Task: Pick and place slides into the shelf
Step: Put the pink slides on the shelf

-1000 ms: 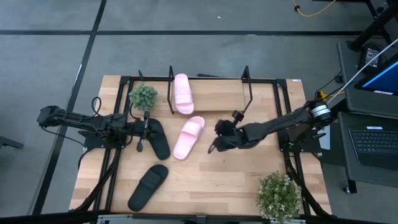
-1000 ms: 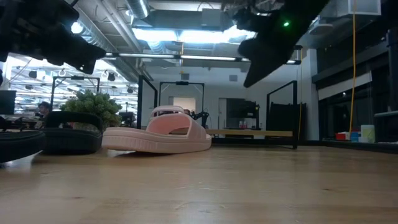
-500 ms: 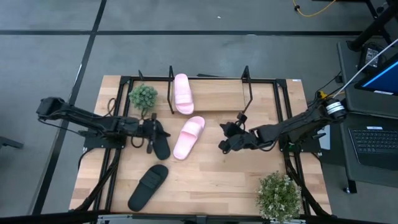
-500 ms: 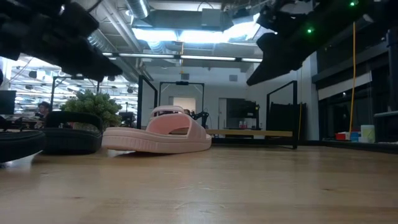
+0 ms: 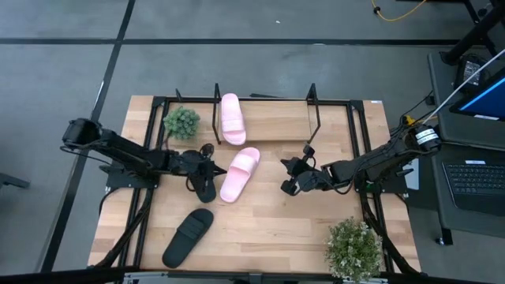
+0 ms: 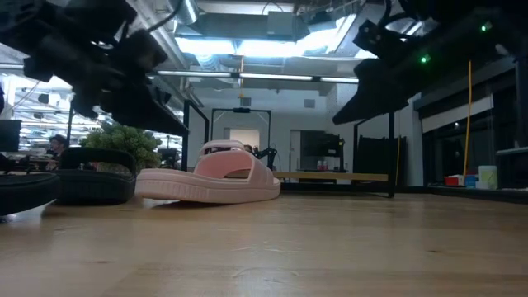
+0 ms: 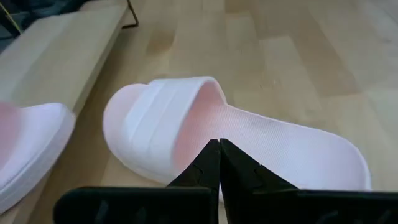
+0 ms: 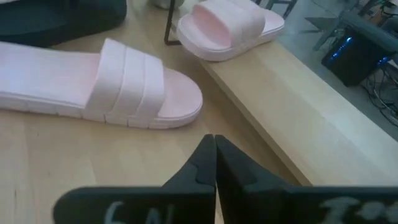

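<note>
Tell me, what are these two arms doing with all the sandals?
They are putting slides onto a low shelf. One pale pink slide already sits on its board. The second pink slide lies on the table between both grippers. The left gripper, fingers shut, reaches over a black slide toward that pink one; the right gripper, also shut, holds nothing. Another black slide waits nearer the table's front edge.

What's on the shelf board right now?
One pale pink slide lies on the shelf board at its left end, toe hanging over the front edge. The rest of the board shows bare wood. The other pink slide is on the table.
</note>
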### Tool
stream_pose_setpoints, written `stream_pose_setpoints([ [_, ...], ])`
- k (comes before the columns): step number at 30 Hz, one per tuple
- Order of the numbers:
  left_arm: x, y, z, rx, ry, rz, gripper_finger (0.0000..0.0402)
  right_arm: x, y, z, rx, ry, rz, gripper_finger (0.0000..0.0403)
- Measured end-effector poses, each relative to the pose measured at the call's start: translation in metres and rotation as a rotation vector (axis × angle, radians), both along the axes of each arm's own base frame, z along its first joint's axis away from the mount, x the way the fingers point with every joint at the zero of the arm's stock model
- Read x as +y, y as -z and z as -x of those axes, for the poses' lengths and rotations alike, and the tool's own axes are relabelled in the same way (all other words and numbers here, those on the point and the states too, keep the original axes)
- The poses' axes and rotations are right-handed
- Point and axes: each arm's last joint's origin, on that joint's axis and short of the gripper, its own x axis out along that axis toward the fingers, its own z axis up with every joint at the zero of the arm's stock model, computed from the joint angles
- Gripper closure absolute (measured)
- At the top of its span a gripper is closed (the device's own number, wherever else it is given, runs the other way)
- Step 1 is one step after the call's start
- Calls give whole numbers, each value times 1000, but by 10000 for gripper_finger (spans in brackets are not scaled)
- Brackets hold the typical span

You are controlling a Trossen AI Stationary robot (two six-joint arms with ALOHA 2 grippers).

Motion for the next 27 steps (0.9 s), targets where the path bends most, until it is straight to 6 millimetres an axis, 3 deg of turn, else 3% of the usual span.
stream_pose_setpoints([
  [11,0,2,-36,102,-75,-215,401,0,1,0,-21,-39,37,397],
  [22,-12,-2,-39,139,-21,-249,401,0,0,1,-13,-48,56,397],
  [27,-14,-1,-38,152,-48,-278,370,1,-10,3,-16,-136,40,399],
])
